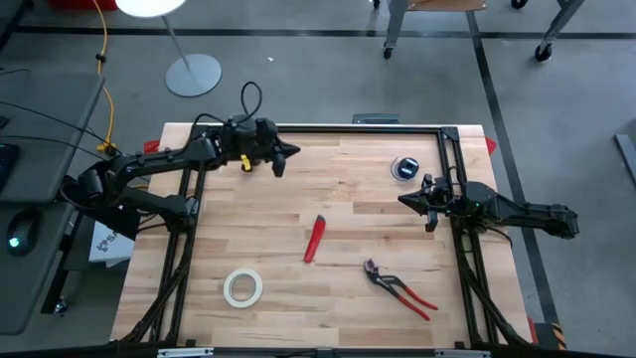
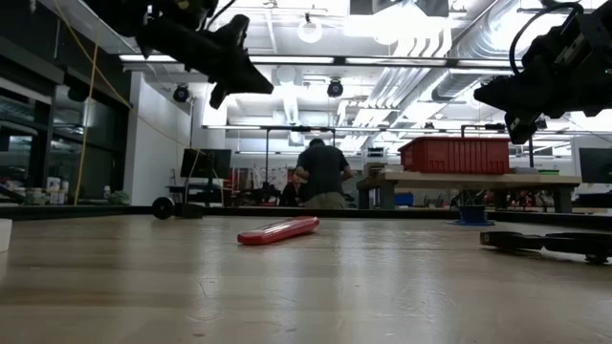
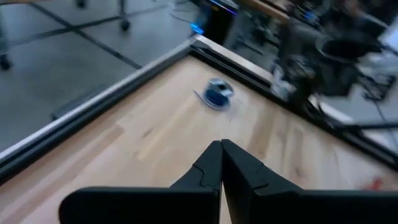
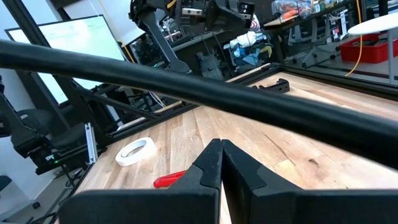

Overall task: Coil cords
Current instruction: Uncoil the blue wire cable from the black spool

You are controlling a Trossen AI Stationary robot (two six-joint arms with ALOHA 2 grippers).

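The cords are a thin blue wire wound on a small black spool [image 1: 404, 167], which lies flat on the wooden table near the far right corner. In the left wrist view a short loose end sticks out of the spool [image 3: 217, 93]. My left gripper [image 1: 290, 151] hangs shut above the far edge of the table, left of the middle, pointing toward the spool and well short of it. My right gripper [image 1: 405, 199] is shut and hovers level by the right frame post, just near of the spool. Neither gripper holds anything.
A red-handled tool [image 1: 315, 239] lies at the table's middle. Red-handled pliers [image 1: 397, 288] lie near the right front, and a white tape roll [image 1: 242, 287] at the left front. Black frame rails [image 1: 358, 127] edge the table. A person [image 2: 321, 174] stands far behind it.
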